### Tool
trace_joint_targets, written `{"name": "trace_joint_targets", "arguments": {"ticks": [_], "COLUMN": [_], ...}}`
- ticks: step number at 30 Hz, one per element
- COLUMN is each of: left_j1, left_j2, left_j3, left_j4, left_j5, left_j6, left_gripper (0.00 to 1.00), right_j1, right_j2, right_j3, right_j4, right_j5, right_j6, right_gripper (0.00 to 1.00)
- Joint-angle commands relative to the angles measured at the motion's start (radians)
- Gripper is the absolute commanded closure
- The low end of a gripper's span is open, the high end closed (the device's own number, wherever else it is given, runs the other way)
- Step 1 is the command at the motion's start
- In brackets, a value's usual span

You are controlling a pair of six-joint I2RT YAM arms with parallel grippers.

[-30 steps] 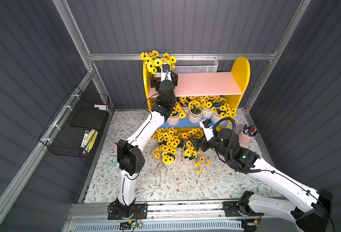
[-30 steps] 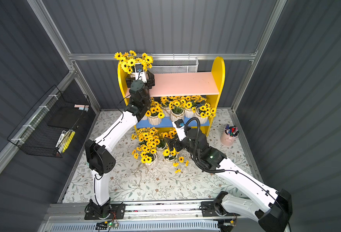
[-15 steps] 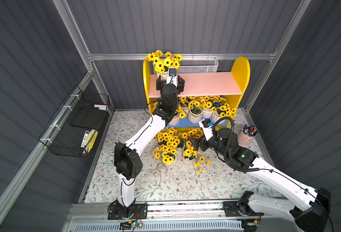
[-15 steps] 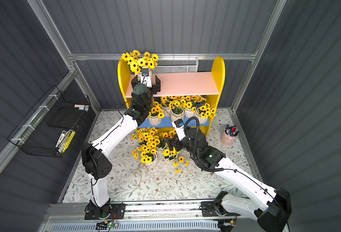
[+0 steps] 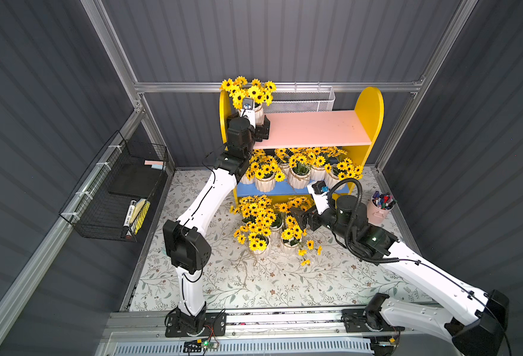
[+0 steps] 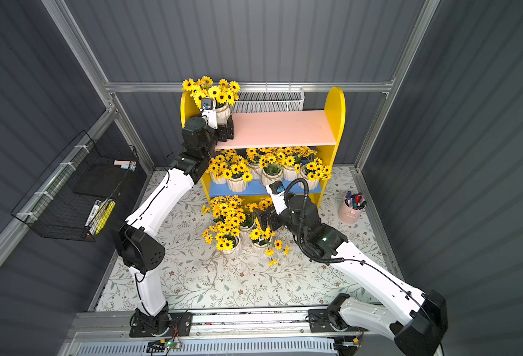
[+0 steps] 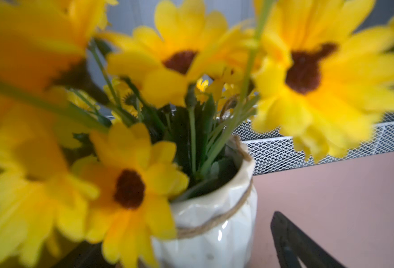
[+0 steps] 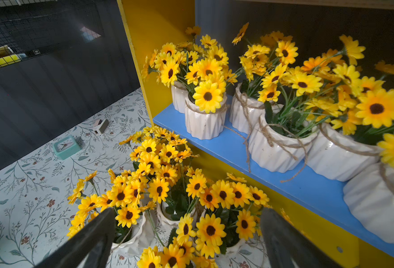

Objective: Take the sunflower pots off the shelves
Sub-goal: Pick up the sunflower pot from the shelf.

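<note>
The left tool (image 5: pixel 251 122) reaches up to the pink upper board (image 5: pixel 315 128) of the shelves (image 5: pixel 369 104), at the end next to a yellow side panel (image 5: pixel 222 111). One sunflower pot (image 5: pixel 257 111) stands on that board between the tool's fingers. In the left wrist view the one clear finger (image 7: pixel 293 243) sits just beside the white ribbed wall of the pot. A strip of pink board shows between finger and pot, so the jaws look open around the pot rather than pressed on it. The other finger is lost under blurred petals. Beyond this tool and the pot, a white mesh basket (image 5: pixel 300 100) runs along the back of the board.

The right tool (image 8: pixel 186 243) hangs with its jaws spread wide and nothing between them. Just beneath and ahead of it, a cluster of sunflower pots (image 5: pixel 260 249) stands on the floral counter (image 5: pixel 238 286) in front of the shelves. Their flowers come close to the tool's fingertips (image 8: pixel 86 243).

Beyond the right tool and higher up, the blue lower board (image 8: pixel 237 148) carries a crowded row of further pots (image 5: pixel 298 178), packed side by side. Twine hangs loose from some of their rims. Behind the right tool's wrist, near the arm, stands a pink cup of pens (image 5: pixel 378 209). A small teal clock (image 8: pixel 64 146) lies on the counter, well apart from the tool.
</note>
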Motion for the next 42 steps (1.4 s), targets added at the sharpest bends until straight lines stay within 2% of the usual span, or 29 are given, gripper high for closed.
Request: {"name": "trace_joint_targets", "arguments": {"ticks": [1, 9, 23, 42], "left_j1": [0.016, 0.017, 0.040, 0.056], "left_j2": [-0.013, -0.009, 0.119, 0.185], "left_j3": [0.028, 0.017, 0.226, 0.236], "left_j4": [-0.032, 0.043, -0.037, 0.049], "left_j5": [0.028, -0.023, 0.001, 0.027], "left_j6": [-0.009, -0.019, -0.046, -0.051], "left_gripper": [0.01, 0.01, 0.00, 0.02], "right_j1": [-0.006, -0.020, -0.029, -0.043], "right_j2": [-0.025, -0.031, -0.055, -0.096], "right_j3": [-0.017, -0.031, -0.051, -0.089], "right_j4": [0.028, 0.044, 0.057, 0.066], "right_j5": [-0.013, -0.033, -0.076, -0.089], "right_j6": [-0.007, -0.003, 0.003, 0.001], "right_gripper": [0.01, 0.01, 0.01, 0.01]}}
